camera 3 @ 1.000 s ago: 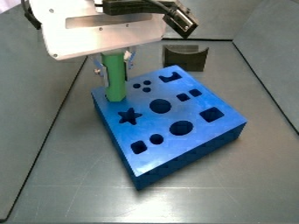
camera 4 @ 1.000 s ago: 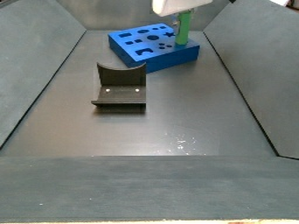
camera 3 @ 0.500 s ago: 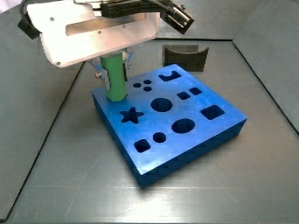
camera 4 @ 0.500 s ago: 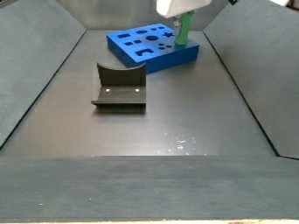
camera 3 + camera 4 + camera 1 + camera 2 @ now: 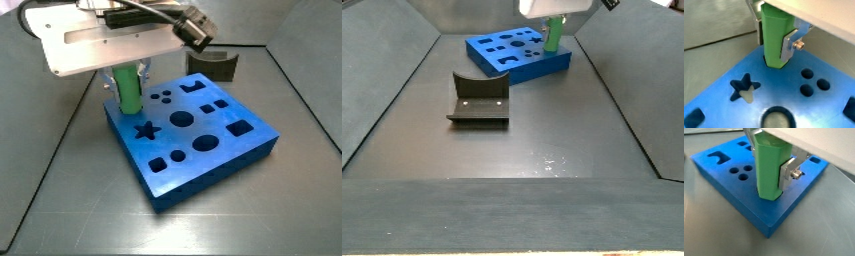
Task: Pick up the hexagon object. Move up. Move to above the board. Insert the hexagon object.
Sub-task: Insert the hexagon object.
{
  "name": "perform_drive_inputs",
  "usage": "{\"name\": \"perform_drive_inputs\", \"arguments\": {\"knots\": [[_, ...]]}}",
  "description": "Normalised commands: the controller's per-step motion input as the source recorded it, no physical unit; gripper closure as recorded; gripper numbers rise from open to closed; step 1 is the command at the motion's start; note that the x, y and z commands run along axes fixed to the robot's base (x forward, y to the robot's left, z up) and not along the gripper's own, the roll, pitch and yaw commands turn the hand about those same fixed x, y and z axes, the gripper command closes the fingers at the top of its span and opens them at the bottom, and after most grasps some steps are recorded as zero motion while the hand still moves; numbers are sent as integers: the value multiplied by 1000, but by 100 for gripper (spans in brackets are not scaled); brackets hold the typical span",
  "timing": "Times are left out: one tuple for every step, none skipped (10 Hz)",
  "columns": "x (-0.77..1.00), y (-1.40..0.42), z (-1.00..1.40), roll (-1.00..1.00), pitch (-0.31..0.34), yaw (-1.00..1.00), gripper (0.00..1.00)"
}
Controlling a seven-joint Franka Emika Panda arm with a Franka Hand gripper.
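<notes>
Green plastic, the peg [image 5: 775, 40] stands upright at a corner of the board [image 5: 221, 125], its lower end in or on a hole there, and our pincer [image 5: 769, 165] is clamped on its upper part. We judge it light, stiff and smooth, so our high grip on the flat sides suits.
</notes>
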Motion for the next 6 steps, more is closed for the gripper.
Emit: {"name": "perform_drive_inputs", "arguments": {"knots": [[0, 0, -589, 131, 0, -983, 100], [0, 0, -514, 183, 0, -911, 100], [0, 0, -480, 111, 0, -854, 100], [0, 0, -443, 117, 0, -757, 100], [0, 0, -403, 117, 0, -649, 100], [17, 0, 0, 0, 0, -6, 100]]}}
